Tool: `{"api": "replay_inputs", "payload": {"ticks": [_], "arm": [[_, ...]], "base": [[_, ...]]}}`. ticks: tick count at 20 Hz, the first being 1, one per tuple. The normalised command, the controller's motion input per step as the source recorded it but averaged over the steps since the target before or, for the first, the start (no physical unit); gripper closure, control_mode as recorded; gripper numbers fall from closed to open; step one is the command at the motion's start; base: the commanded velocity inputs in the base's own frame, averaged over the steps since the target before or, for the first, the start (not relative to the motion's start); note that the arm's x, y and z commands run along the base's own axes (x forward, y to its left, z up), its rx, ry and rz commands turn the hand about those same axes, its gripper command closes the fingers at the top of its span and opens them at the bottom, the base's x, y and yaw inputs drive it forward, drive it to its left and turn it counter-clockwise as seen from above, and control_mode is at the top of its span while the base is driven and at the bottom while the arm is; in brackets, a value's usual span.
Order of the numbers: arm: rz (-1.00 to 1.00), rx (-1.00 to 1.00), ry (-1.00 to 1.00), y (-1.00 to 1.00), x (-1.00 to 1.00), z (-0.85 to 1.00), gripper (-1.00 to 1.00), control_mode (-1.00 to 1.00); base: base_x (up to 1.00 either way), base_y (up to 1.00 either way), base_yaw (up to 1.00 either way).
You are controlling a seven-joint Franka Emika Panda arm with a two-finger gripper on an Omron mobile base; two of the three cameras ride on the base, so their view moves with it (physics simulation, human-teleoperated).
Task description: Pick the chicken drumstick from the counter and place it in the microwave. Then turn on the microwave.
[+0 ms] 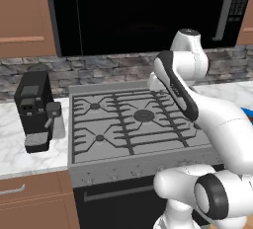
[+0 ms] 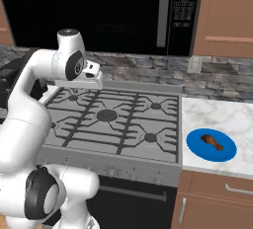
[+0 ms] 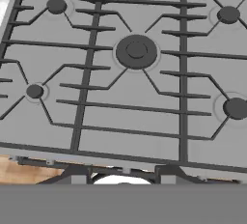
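The chicken drumstick [image 2: 213, 143] lies on a blue plate [image 2: 196, 142] on the white marble counter [image 2: 217, 114], right of the stove. The black microwave [image 2: 99, 11] hangs above the stove with its dark glass door closed, its grey bar handle [image 2: 164, 11] and button panel [image 2: 184, 1] at the right. My gripper [image 3: 121, 174] hovers over the stove's front part, left of and well away from the plate. Its two fingertips [image 3: 77, 173] stand apart with nothing between them. In the right base view the hand [image 2: 93, 79] hangs above the stove's back left corner.
A grey gas stove top [image 1: 133, 119] with dark grates spans the middle. A small black coffee machine [image 1: 34, 109] stands on the counter to its left. Brown wooden drawers [image 2: 217, 198] run under the counter. A stone backsplash [image 2: 217, 77] lines the wall.
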Motion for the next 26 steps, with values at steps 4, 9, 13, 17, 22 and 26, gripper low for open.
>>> {"api": "replay_inputs", "payload": {"ticks": [4,9,13,17,22,26], "arm": [[0.00,0.00,-0.01,-0.01,-0.04,0.00,-1.00,-1.00],[-0.05,0.00,-0.25,-0.09,-0.19,0.02,-1.00,-1.00],[-0.10,0.02,-0.27,-0.14,-0.18,0.20,-1.00,-1.00],[-0.10,0.00,-0.05,-0.23,-0.07,0.32,-1.00,-1.00],[-0.06,0.00,0.09,-0.23,-0.04,0.37,-1.00,-1.00],[-0.15,-0.05,0.01,-0.25,-0.14,0.36,-1.00,-1.00]], "base": [[0.00,0.00,0.00],[0.00,0.00,0.00],[0.00,0.00,0.00],[0.00,0.00,0.00],[0.00,0.00,0.00],[0.00,0.00,0.00]]}}
